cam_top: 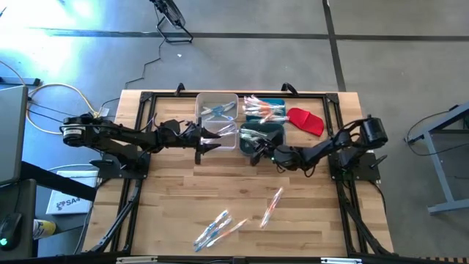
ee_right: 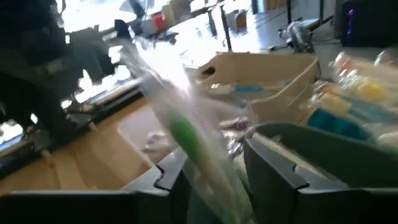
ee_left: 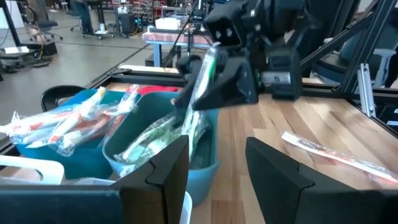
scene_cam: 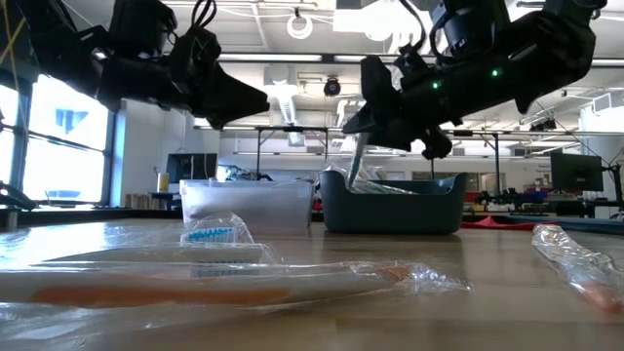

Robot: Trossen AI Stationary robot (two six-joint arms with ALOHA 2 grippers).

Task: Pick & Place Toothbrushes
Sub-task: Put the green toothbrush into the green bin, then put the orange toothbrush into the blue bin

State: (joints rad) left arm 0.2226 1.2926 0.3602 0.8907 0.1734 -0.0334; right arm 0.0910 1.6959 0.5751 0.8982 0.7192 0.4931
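A wrapped toothbrush with a green accent (ee_right: 183, 134) stands tilted, its lower end in the dark teal bin (ee_left: 208, 163) among other wrapped toothbrushes (ee_left: 149, 144). Its upper part (ee_left: 205, 74) runs up between the fingers of my right gripper (ee_right: 214, 177), which hovers open over that bin's near edge (cam_top: 258, 152). My left gripper (ee_left: 217, 180) waits open and holds nothing, beside the clear bin (cam_top: 218, 110). Loose toothbrushes (cam_top: 271, 207) (cam_top: 218, 229) lie on the near part of the table. My right gripper's fingers (ee_right: 273, 171) stand apart on either side of the wrapped toothbrush's upper part (ee_right: 205, 168), coming nearly level from the table's right. Whether a finger touches the wrapper, I cannot tell. The toothbrush leans with its lower end in the dark teal bin.
A blue bin (cam_top: 277, 103) with orange-accented toothbrushes stands at the far edge, behind the teal one. A red cloth-like piece (cam_top: 306, 121) lies to its right. The two grippers face each other closely over the bins. The near half of the wooden table (cam_top: 168, 198) holds only the loose toothbrushes.
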